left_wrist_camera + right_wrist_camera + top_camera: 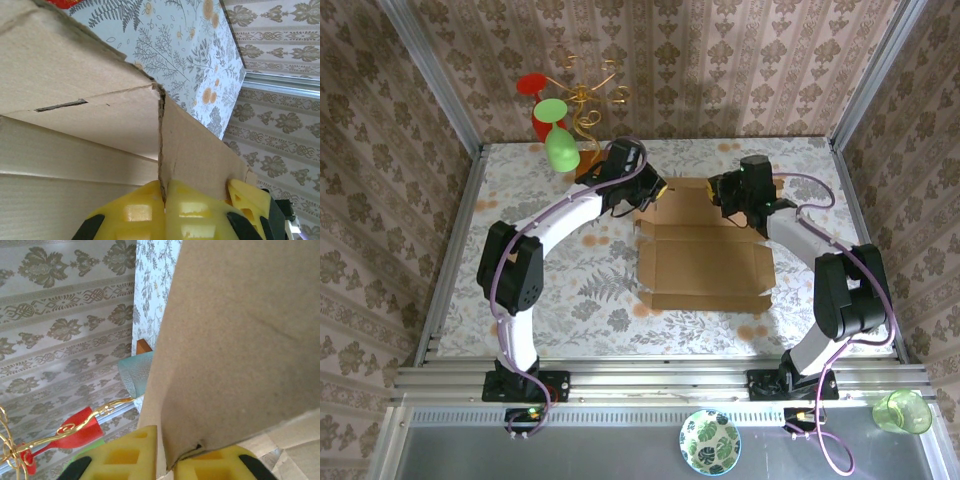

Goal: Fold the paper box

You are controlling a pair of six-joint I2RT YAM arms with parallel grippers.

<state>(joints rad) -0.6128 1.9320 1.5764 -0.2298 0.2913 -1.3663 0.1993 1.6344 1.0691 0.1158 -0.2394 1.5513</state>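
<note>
With left gripper clamped on a paper box flap and right gripper astride another, tightness untellable, could rip the frayed crease just ahead of the left fingers if tugged apart.

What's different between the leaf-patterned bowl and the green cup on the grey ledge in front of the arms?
The bowl is opaque white with a green leaf print, while the cup is plain see-through green. The bowl sits near the middle of the ledge; the cup sits at its right end. Both stand upright and the bowl looks wider.
</note>
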